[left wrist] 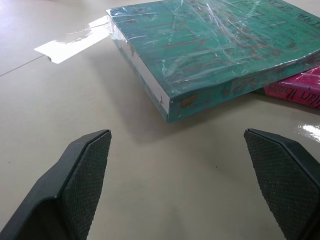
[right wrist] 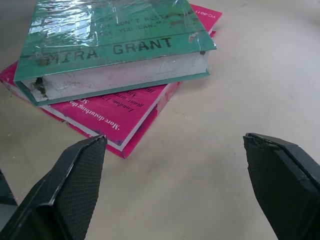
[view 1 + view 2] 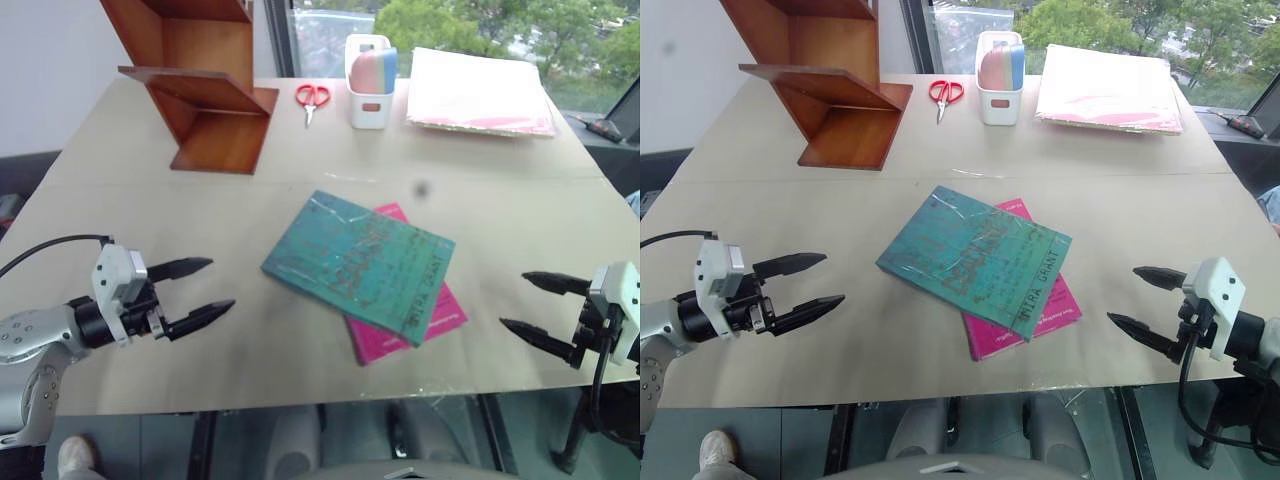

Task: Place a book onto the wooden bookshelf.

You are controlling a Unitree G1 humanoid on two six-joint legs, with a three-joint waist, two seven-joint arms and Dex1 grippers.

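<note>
1. The left gripper [image 3: 203,288] hangs just over the table [image 3: 120,220] on the left side, fingers spread wide and empty, pointing toward the middle of the table.
2. The right gripper [image 3: 532,305] hangs at the right edge, likewise spread wide with nothing between its fingers, pointing inward at the books.
3. Both grippers sit well apart from the books, one on either side, touching nothing.
4. The book [image 3: 358,262] lies flat in the middle of the table, turned at an angle, its teal cover glossy under clear wrap. In the right wrist view the name "MIRA GRANT" runs along the cover's edge.
5. It rests on top of a pink book [image 3: 430,310], which pokes out beneath it on the side nearer the right gripper.
6. A strip of clear tape [image 1: 75,42] is stuck to the table near the book's far corner.
7. The bookshelf [image 3: 195,85] stands at the far left of the table, its slanted reddish boards bare.
8. Red scissors [image 3: 312,98] lie just right of the bookshelf.
9. Beside them stands a white holder [image 3: 369,100] with something pink and blue in it.
10. A stack of pink and white folders [image 3: 478,92] lies at the far right, by the window.
</note>
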